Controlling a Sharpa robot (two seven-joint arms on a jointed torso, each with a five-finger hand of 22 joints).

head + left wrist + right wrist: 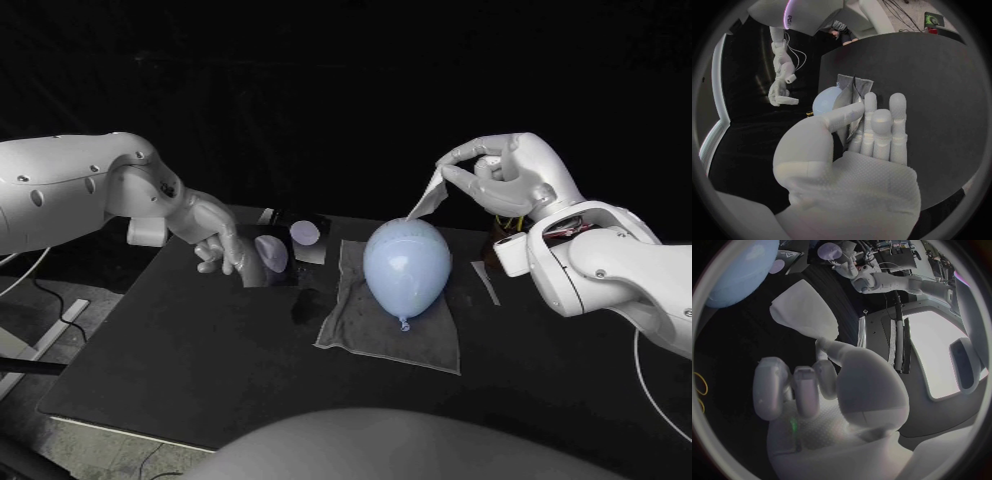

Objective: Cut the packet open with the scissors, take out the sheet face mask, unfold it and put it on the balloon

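Pale blue balloon [404, 262] lying flat; white folded mask [427, 197] hanging over its far end; silvery packet [852, 96] apart.

My black tabletop [188, 340] carries 1 grey rectangular cloth [382, 342], laid flat near its centre; 1 narrow pale strip [488, 283] lies just beside the cloth.

Dim overall, background black; balloon [405, 262] brightest, sheen toward its 12 o'clock. Wrist views: straight edges bend at rims; right wrist, glare at 3 o'clock.

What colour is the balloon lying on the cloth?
Pale blue. The balloon shows best in the head view, lying on a grey cloth.
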